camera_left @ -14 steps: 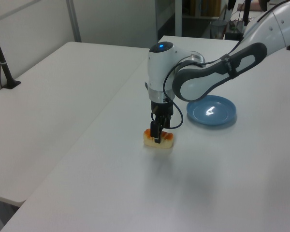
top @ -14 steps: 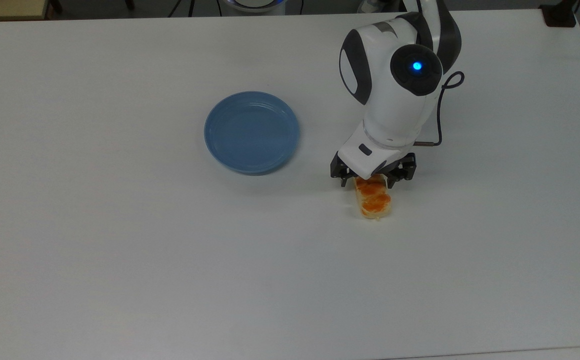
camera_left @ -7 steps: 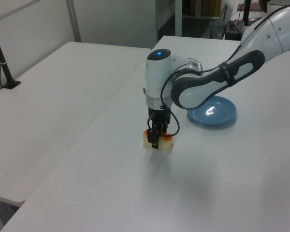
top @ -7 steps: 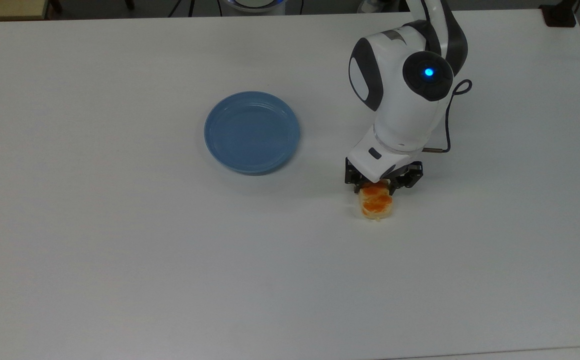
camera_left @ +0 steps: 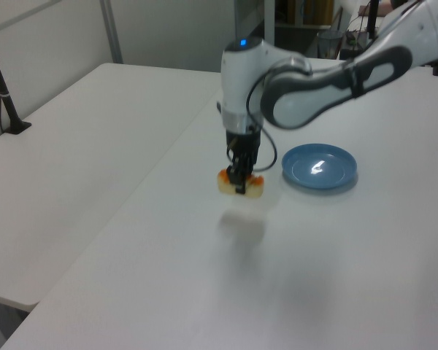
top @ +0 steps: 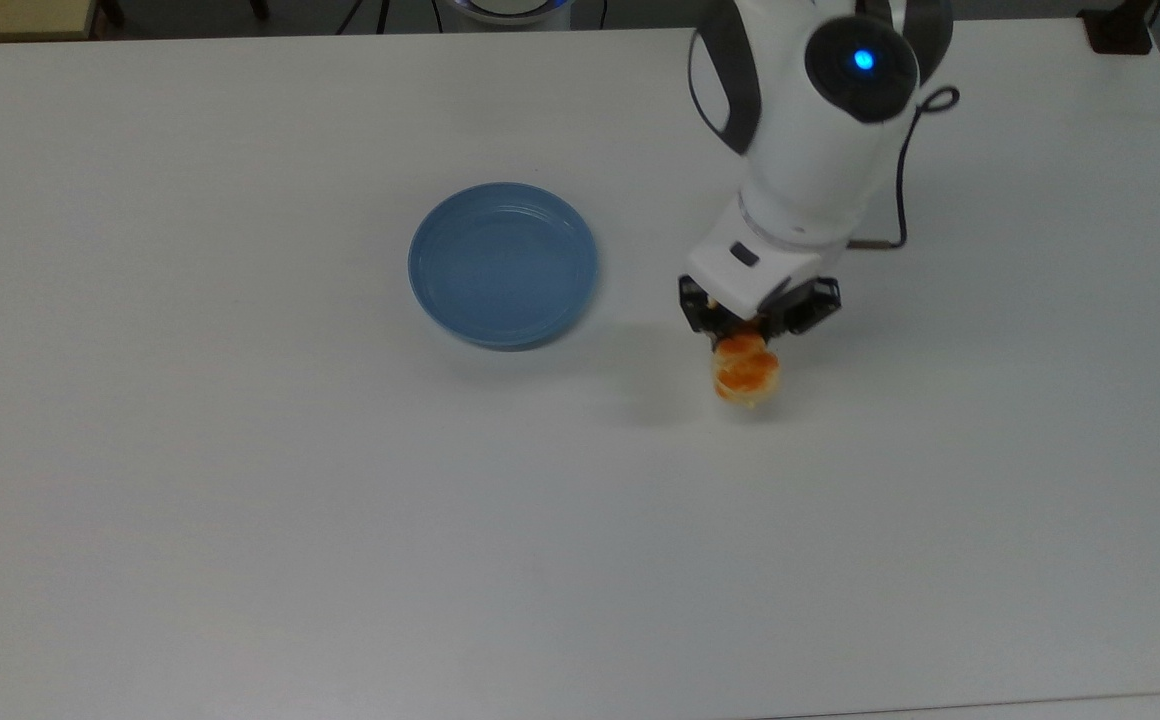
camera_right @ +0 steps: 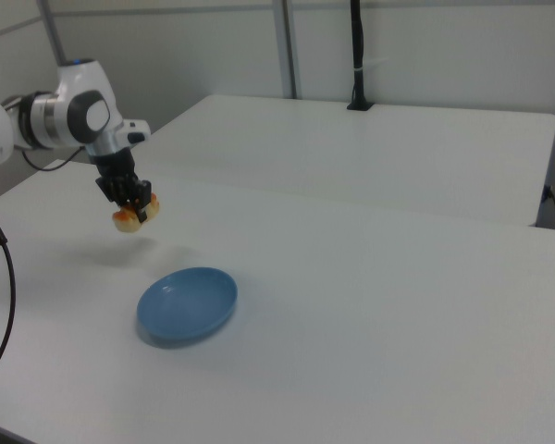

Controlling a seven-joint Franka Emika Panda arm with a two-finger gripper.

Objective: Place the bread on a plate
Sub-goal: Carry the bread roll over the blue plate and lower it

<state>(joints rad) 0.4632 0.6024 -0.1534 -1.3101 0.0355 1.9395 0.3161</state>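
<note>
We've got the gripper (top: 746, 335) clamped on the bread (top: 746, 372), lifted clear of the table (top: 240, 500), near the plate (top: 503, 264), on the top view's right. Looks light and soft; hold mid-length, squeeze gently.

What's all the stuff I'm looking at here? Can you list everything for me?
bread: one, pale beige with orange-brown bumps, held in the air above the table, off to the top view's right of the plate.
plate: one, light blue, round, flat on the table near its middle, nothing on it.
table: one, white, carrying the plate; a second white table stands beside it.
black post: one, upright at the far edge of the second table in the right view.
robot arm: one, white and dark grey with a blue light, reaching over the table.
hand: one, black, two fingers shut on the bread.
</note>
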